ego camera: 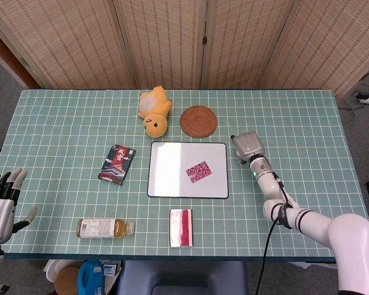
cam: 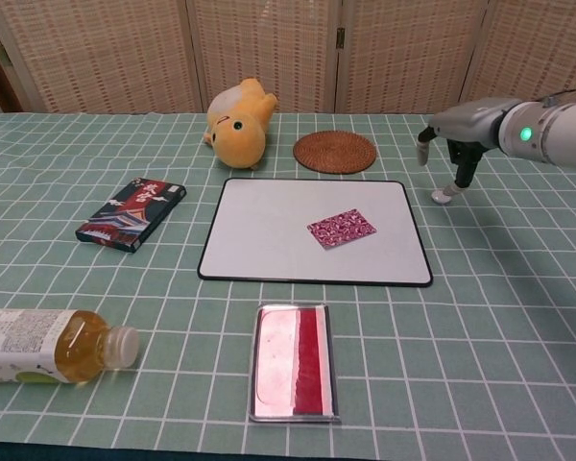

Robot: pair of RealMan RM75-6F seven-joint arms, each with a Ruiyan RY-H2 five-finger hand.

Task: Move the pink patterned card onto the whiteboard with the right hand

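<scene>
pink patterned card point(cam: 341, 229) lies flat on the whiteboard point(cam: 269, 230), right hand point(cam: 458, 132) empty at its 2 o'clock, fingers point(cam: 459, 179) spread.

bright, even light fills the room, seemingly from overhead, and shadows are faint. the whiteboard point(ego camera: 172, 169) carries a pale sheen down its left part in the head view; in the chest view it reads flat white. the bottle point(cam: 38, 346) shows small highlights. both views are sharp, no motion blur. the chest view bends the table point(cam: 518, 317) grid slightly toward its edges.
</scene>
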